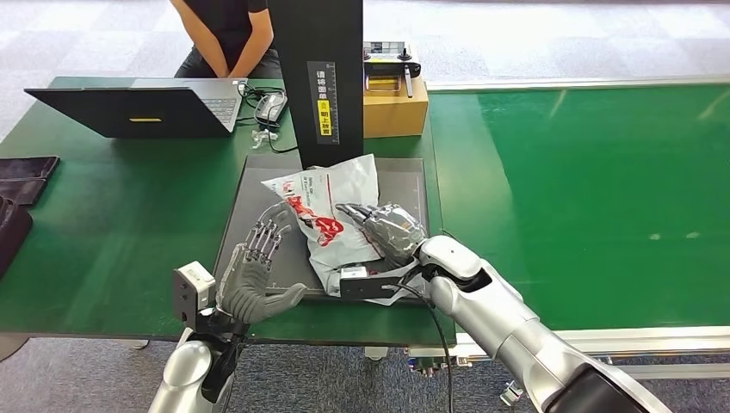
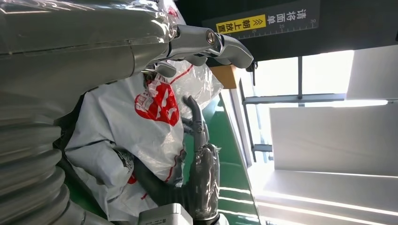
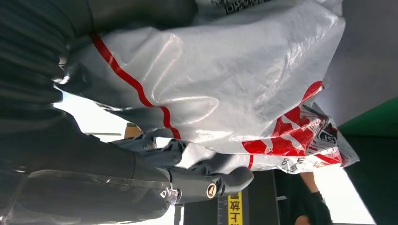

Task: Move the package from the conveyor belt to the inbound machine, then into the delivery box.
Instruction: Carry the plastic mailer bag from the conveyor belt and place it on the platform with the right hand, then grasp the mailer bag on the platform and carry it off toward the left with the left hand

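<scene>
1. Package, a white plastic mailer with red print, lies crumpled on the dark platform of the inbound machine, in front of its black upright column, in the head view. The right hand rests on the package's right side, fingers extended over the plastic, releasing it. The left hand hovers just left of the package, fingers spread and holding nothing. A laptop sits far left on the green table; the green conveyor belt stretches right.
2. Left wrist view: package lies just beyond the released left hand, with the right hand against its other side.
3. Right wrist view: package presses against the right hand, thumb beneath it.
</scene>
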You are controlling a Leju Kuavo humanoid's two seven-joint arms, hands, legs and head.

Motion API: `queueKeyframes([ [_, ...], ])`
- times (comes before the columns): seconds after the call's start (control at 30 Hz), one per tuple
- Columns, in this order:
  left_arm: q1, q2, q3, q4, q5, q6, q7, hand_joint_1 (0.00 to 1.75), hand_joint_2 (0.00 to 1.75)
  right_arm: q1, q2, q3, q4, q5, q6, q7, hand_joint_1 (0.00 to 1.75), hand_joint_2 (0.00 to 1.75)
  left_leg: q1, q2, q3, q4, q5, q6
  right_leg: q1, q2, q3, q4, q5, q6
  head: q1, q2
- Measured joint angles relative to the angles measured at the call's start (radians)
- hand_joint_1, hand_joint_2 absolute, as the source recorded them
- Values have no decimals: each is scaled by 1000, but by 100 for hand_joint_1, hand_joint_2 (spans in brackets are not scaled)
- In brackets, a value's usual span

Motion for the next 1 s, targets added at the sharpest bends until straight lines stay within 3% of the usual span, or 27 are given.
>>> queueKeyframes([
  [0.13,-1,-2,0,2,-5,1,2,0,175,14,0,-29,1,48,-43,35,0,175,0,0,0,0,0,0,0,0,0,0,0,0,0,0],
  [0.27,-4,-6,0,9,-6,3,3,0,175,43,0,-89,-26,-21,-59,-4,0,0,0,0,0,0,0,0,0,0,0,0,0,0,0,0],
  [0.43,-7,-8,0,19,-1,8,0,0,175,95,0,-204,-107,-231,-67,-151,0,0,0,0,0,0,0,0,0,0,0,0,0,0,0,0],
  [0.73,-8,-8,0,24,24,11,-4,0,175,201,-5,-363,-305,-517,-41,-272,0,0,0,0,0,0,0,0,0,0,0,0,0,0,0,0],
  [0.87,-8,-5,0,27,35,18,-6,0,175,256,-15,-414,-393,-569,-25,-278,0,175,0,0,0,0,0,0,0,0,0,0,0,0,0,0],
  [1.0,-3,-2,0,27,47,33,-9,0,175,309,-33,-457,-453,-599,-42,-277,0,175,0,0,0,0,0,0,0,0,0,0,0,0,0,0],
])
